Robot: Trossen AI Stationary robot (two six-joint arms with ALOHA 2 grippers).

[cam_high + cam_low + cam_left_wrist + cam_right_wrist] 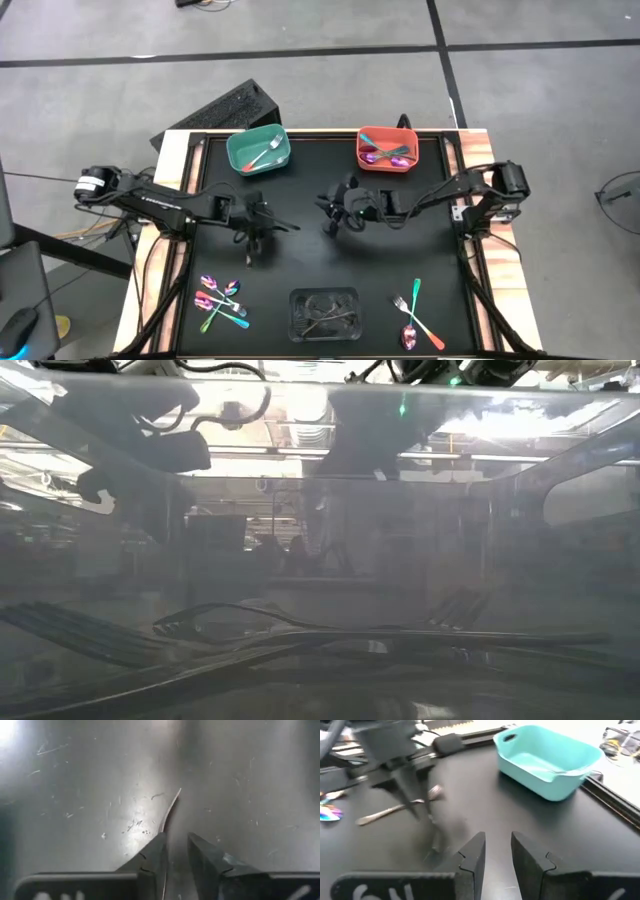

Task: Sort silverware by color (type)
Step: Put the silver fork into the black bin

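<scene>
The left gripper (254,247) is slightly open around a thin silver utensil (170,812) mid-table; the right gripper (328,224) is hovering slightly open nearby.

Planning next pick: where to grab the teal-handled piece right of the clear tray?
Take the teal handle at its end toward the red bin, from above, fingers across it: it lies flat, and the orange-handled piece crosses it nearer the head.

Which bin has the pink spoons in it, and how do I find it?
Look at the far edge of the black table mat, where two small bins sit side by side. The orange bin is the one nearer the right arm, with pink-handled silverware inside. Its neighbour, the teal bin, holds an orange-handled fork instead.
</scene>
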